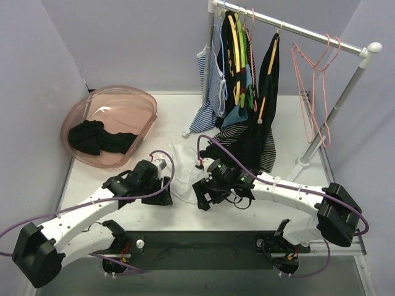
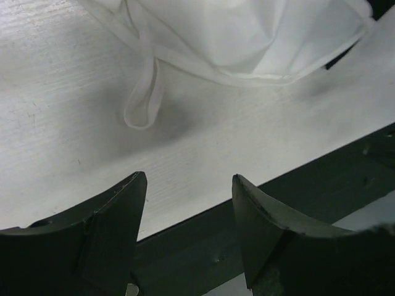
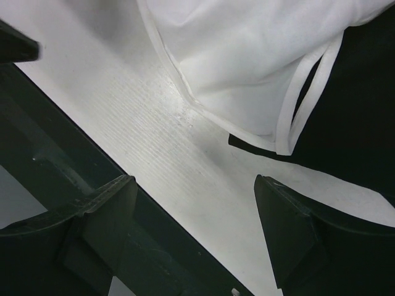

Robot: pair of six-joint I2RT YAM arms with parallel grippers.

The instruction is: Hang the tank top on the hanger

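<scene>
Lying in pink basin (image 1: 126, 111): black garment (image 1: 99, 139)

tank top (image 1: 183, 176) on table (image 1: 166, 114), rack (image 1: 296, 29) behind

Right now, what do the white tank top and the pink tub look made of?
Tank top: thin soft cloth, matte, likely a knit; it crumples and has stitched edge binding. Pink tub: probably plastic, glossy and translucent; light glints off its wall.
</scene>
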